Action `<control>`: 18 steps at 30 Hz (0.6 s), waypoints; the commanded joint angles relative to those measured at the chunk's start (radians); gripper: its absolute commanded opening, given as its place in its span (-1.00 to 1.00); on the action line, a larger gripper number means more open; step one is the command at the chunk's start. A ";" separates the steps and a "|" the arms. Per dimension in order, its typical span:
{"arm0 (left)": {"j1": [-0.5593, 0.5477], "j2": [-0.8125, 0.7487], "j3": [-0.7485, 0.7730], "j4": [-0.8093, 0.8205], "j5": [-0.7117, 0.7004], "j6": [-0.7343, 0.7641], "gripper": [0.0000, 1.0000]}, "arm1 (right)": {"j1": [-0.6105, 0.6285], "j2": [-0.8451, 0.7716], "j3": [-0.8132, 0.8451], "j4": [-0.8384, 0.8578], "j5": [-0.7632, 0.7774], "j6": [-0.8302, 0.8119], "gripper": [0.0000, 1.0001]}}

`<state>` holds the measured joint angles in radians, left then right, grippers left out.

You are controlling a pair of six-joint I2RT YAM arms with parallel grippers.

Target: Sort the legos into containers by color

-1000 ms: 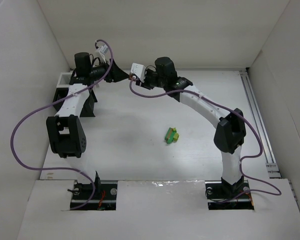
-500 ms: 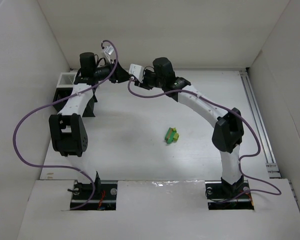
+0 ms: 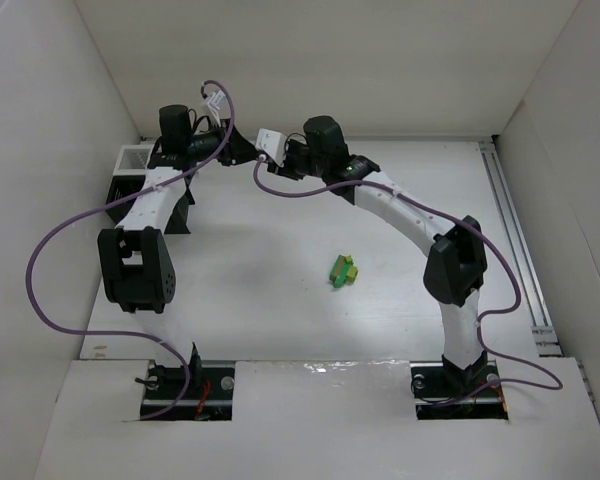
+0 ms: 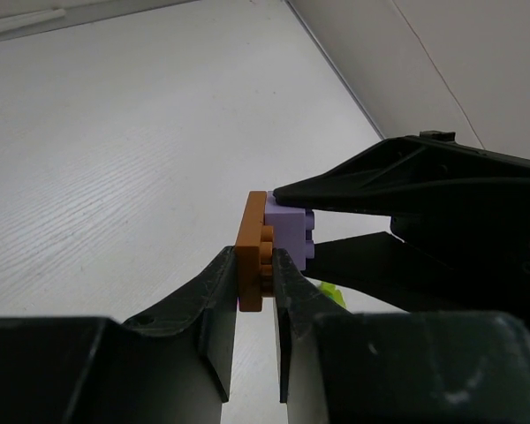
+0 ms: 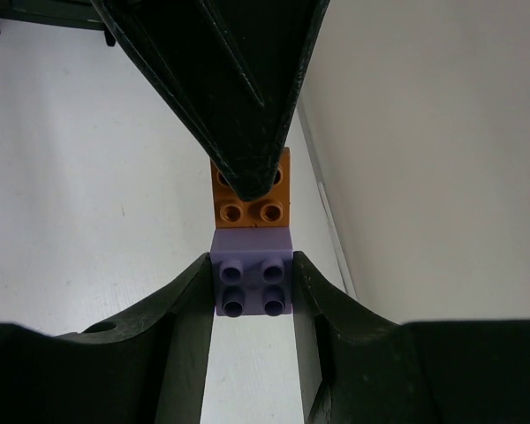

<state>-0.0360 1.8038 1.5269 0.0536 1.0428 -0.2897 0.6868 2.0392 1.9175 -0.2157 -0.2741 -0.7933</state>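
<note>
Left gripper (image 4: 252, 265) has snapped closed since a second ago, now clenched on the orange brick (image 4: 250, 237). Right gripper (image 5: 252, 265) grips the joined purple brick (image 5: 252, 290). Both arms reach forward, fingertips meeting above the table near its back centre; green legos (image 3: 343, 270) lie mid-table.

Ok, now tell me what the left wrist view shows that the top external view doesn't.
Only the left wrist: an orange brick pinched in the left gripper, joined to a purple brick held by the right gripper. Only the top: the black rack at far left. Both: the grippers meeting above the table.
</note>
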 commanded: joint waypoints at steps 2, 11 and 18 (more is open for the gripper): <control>-0.007 -0.011 0.026 0.002 -0.026 0.021 -0.94 | 0.019 -0.031 0.020 0.053 -0.004 0.002 -1.00; -0.007 -0.052 0.059 -0.129 -0.341 0.136 -1.00 | 0.019 -0.066 -0.017 0.053 -0.004 0.002 -1.00; -0.007 -0.109 -0.008 -0.135 -0.495 0.167 -1.00 | 0.010 -0.106 -0.046 0.053 -0.025 0.011 -1.00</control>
<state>-0.0498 1.7855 1.5436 -0.0933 0.6609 -0.1650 0.6930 2.0163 1.8771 -0.2092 -0.2665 -0.7929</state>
